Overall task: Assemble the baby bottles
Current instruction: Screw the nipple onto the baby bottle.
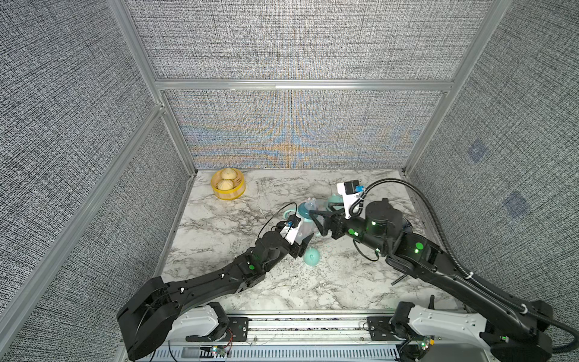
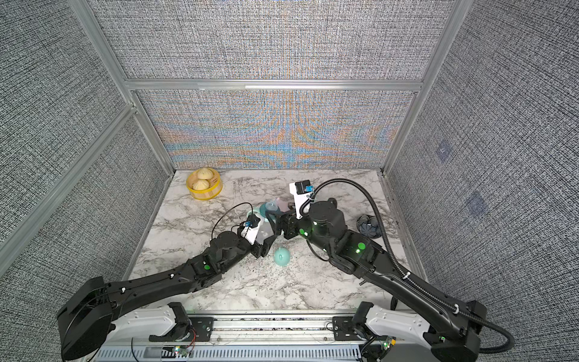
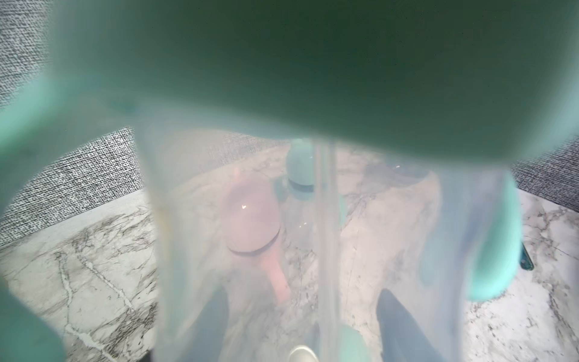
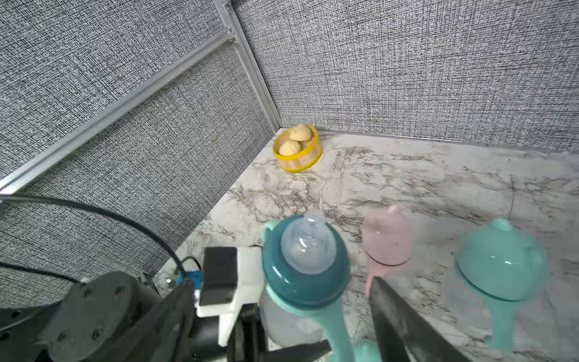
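While the left hand (image 3: 302,301) clenches a clear, teal-collared bottle (image 4: 305,275) over the bench (image 1: 313,282), the right hand (image 4: 352,312) stands released, jaws spread astride its mint handle (image 4: 336,326).

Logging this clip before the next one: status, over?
Left gripper shut on bottle, nipple on, no cap. Right gripper open around its handle. Loose cap beside left gripper, nothing blocking.
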